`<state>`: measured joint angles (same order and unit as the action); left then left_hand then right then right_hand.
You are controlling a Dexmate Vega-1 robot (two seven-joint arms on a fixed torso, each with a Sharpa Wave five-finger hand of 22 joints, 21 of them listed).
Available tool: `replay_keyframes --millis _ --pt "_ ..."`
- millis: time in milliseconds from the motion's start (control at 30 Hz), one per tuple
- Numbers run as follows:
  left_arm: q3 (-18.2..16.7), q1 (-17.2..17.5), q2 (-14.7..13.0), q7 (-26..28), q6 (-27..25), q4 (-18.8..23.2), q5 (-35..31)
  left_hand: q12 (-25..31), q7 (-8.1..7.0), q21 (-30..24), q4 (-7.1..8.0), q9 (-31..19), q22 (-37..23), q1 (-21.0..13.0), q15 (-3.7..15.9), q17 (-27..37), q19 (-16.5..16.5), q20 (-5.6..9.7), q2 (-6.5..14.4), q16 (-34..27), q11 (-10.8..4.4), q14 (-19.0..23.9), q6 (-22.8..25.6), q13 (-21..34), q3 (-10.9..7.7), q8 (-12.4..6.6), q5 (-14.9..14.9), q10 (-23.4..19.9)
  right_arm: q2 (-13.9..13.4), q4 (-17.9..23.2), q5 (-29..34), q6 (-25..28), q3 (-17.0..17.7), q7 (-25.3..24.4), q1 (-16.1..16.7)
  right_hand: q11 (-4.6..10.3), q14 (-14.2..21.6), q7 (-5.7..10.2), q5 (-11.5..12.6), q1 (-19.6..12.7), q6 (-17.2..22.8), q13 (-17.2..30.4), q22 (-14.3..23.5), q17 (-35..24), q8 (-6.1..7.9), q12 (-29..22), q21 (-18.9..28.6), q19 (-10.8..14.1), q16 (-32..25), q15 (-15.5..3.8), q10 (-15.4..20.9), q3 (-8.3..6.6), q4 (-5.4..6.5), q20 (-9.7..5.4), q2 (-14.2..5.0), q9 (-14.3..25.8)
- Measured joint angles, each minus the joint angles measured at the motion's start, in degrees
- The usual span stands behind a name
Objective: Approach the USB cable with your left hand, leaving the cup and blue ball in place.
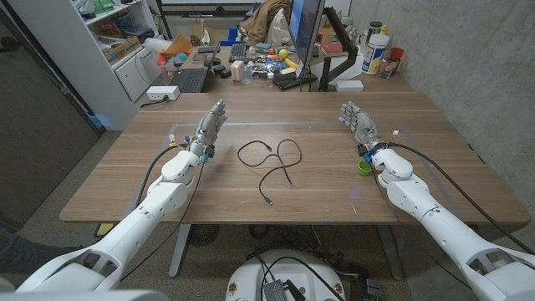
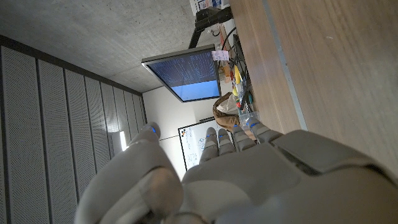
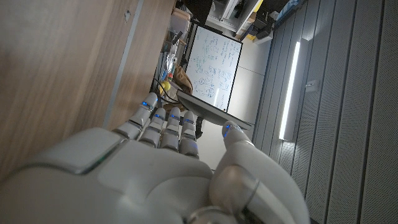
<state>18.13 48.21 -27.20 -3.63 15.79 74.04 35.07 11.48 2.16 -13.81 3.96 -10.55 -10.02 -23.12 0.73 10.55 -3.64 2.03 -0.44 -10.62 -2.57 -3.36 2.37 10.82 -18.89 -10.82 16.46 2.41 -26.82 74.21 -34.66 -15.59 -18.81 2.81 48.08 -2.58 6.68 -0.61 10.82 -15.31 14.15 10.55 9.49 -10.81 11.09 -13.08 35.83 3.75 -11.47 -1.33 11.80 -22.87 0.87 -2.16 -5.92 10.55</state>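
Both white arms are reaching in from the near corners over the wooden surface point(image 1: 334, 188). On it, the black USB cable point(image 1: 269, 163) is lying in loose loops about midway between the two hands, well apart from each. One plug end point(image 1: 267, 201) is pointing toward the near edge, and the tangle's long axis is running roughly near to far, leaning slightly left at the near end. No lettering can be read on the cable.

Left of the cable, the left robot hand point(image 1: 209, 129) is standing with its fingers apart and extended away from the robot, holding nothing. In the left wrist view its fingertips point(image 2: 219, 138) are stretching toward the far clutter.

On the right side, a small yellow-green object point(image 1: 364, 168), possibly a cap, is sitting just beside the right wrist. The right robot hand point(image 1: 358, 122) is also empty, with fingers spread and reaching away.

Beyond the surface, a monitor point(image 2: 186, 74) is showing lines of text too small to read. A whiteboard point(image 3: 213, 62) is carrying handwriting that is likewise illegible. A keyboard point(image 1: 189, 80) is resting on the cluttered desk behind.
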Motion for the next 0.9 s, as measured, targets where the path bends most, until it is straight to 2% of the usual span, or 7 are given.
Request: replay_keyframes --millis 367,500,567,600,633,900 --pt "-5.8 1.0 4.0 -3.3 -2.5 -0.1 -4.8 0.0 0.0 0.0 0.0 0.0 0.0 -0.2 0.0 0.0 0.0 0.0 0.2 0.0 0.0 0.0 0.0 0.0 0.0 -0.21 0.0 0.0 6.1 -0.1 7.1 3.1 7.0 3.7 0.6 -0.18 0.0 0.0 0.0 0.0 0.0 0.0 0.0 0.0 0.0 0.0 0.0 0.0 0.0 0.0 0.2 0.0 0.0 0.0 0.02 0.0" --pt "-6.0 1.0 4.1 -4.1 -3.1 -0.1 -6.0 0.0 0.0 0.0 0.0 0.0 0.0 -0.2 0.0 0.0 0.0 -0.01 0.2 0.0 0.0 0.0 0.0 0.0 0.0 -0.21 0.0 0.0 8.1 -0.1 7.3 3.2 9.2 3.9 0.8 -0.18 0.0 0.0 0.0 0.0 0.0 0.0 0.0 0.0 0.0 0.0 0.0 0.0 0.0 0.0 0.2 0.0 0.0 0.0 0.02 0.0" --pt "-6.0 1.0 4.1 -4.8 -3.5 -0.1 -6.9 0.0 0.0 0.0 0.0 0.0 0.0 -0.4 0.0 0.0 0.0 0.0 0.5 0.0 -0.2 0.0 0.0 0.0 0.0 -0.21 0.0 -0.2 8.9 -0.1 7.3 3.2 10.1 3.9 0.8 -0.18 0.0 0.0 0.0 0.0 0.0 0.0 0.0 0.0 0.0 0.0 0.0 0.0 0.0 0.0 0.2 0.0 0.0 0.0 0.02 0.0" --pt "-8.6 1.6 5.9 -5.0 -3.7 0.2 -7.2 0.0 0.0 0.0 0.0 0.0 0.0 -0.4 0.0 0.0 0.0 -0.01 0.5 0.0 -0.21 0.0 0.0 0.0 0.0 -0.21 0.0 -0.2 9.3 -0.2 10.2 4.4 10.5 5.6 0.8 -0.18 0.0 0.0 0.0 0.0 0.0 0.0 0.0 0.0 0.0 0.0 -0.2 0.0 0.0 0.0 0.2 0.0 0.0 0.0 0.02 0.0" --pt "-9.0 1.7 6.2 -5.1 -3.7 0.4 -7.3 0.0 0.0 0.0 0.0 0.0 0.0 -0.4 0.0 0.0 0.0 -0.01 0.5 0.0 -0.21 0.0 0.0 0.0 0.0 -0.21 0.0 -0.2 9.5 -0.2 10.8 4.6 10.6 5.9 0.8 -0.18 0.0 0.0 0.0 0.0 0.0 0.0 0.0 0.0 0.0 0.0 -0.2 0.0 0.0 0.0 0.2 0.0 0.0 0.0 0.02 0.0" --pt "-11.4 2.3 7.8 -6.6 -4.2 1.2 -9.5 0.0 0.0 0.0 0.0 0.0 0.0 -0.5 0.0 0.0 0.0 -0.01 0.5 0.0 -0.21 0.0 0.0 0.0 0.0 -0.21 0.0 -0.2 12.4 -0.3 13.7 5.6 13.7 7.8 1.0 -0.18 0.0 0.0 0.0 0.0 0.0 0.0 0.0 0.0 0.0 0.0 -0.5 0.0 0.0 0.0 0.2 0.0 0.0 0.0 0.02 0.0"
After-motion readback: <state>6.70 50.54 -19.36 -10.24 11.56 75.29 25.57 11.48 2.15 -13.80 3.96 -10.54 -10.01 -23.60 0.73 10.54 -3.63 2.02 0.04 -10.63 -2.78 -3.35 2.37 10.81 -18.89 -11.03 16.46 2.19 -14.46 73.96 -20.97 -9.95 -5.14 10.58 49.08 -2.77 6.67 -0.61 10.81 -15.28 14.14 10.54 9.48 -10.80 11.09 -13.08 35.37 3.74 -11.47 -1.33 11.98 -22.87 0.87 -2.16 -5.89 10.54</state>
